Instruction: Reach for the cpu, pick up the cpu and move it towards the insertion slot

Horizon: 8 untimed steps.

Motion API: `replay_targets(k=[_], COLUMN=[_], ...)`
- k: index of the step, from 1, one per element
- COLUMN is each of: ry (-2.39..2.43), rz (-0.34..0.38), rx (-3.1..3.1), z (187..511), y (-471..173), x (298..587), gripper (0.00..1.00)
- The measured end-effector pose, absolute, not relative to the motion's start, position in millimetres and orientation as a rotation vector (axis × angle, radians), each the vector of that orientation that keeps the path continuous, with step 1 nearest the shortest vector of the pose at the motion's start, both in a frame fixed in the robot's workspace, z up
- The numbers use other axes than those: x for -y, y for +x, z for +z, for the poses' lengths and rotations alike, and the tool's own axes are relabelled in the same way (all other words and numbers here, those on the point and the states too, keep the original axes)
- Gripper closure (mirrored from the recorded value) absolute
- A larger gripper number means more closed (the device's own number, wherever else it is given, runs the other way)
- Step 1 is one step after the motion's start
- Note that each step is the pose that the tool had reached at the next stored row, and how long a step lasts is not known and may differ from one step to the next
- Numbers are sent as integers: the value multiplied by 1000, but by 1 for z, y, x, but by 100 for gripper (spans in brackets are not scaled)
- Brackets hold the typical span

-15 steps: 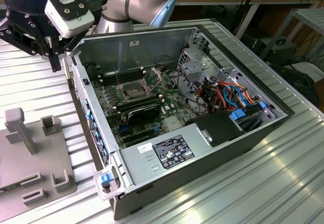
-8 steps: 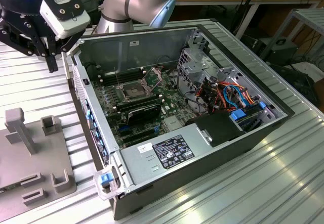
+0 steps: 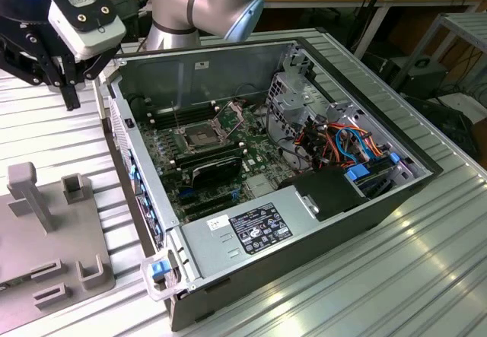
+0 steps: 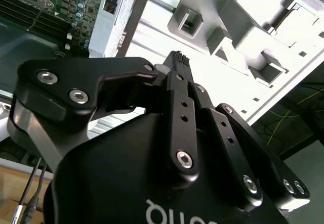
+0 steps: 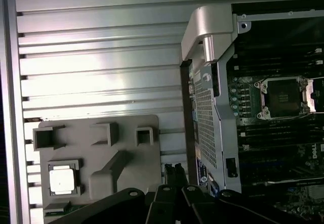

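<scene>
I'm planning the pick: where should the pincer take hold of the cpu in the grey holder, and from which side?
Grip the cpu by two opposite edges, coming down from above: it lies flat, lid up, in a square recess of the grey holder, so probably only its edges can be pinched.

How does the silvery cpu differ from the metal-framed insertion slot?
The silvery square cpu shows a bright face; the metal-framed insertion slot has a dark centre. The cpu lies in the grey tray outside the computer case; the insertion slot sits inside it. Both are square.
</scene>
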<state>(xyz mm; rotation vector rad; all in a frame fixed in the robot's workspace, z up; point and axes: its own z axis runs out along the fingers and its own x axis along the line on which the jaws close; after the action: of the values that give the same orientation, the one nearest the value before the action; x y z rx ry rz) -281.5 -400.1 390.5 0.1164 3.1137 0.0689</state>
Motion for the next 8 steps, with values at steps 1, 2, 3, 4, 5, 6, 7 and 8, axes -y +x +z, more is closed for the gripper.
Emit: replay_targets(k=[1, 2, 3, 4, 5, 6, 7, 8], ry=[116, 117, 117, 116, 116, 117, 117, 116], rz=[69, 69, 69, 69, 69, 69, 69, 69], rx=[-3114, -3114, -3114, -3114, -3114, -3114, -3114, -3114], z=[390, 390, 390, 390, 390, 390, 390, 390], y=[-282, -283, -283, -284, -285, -286, -288, -289], x=[400, 400, 400, 401, 402, 403, 404, 406], gripper=[89, 89, 89, 89, 89, 89, 89, 89])
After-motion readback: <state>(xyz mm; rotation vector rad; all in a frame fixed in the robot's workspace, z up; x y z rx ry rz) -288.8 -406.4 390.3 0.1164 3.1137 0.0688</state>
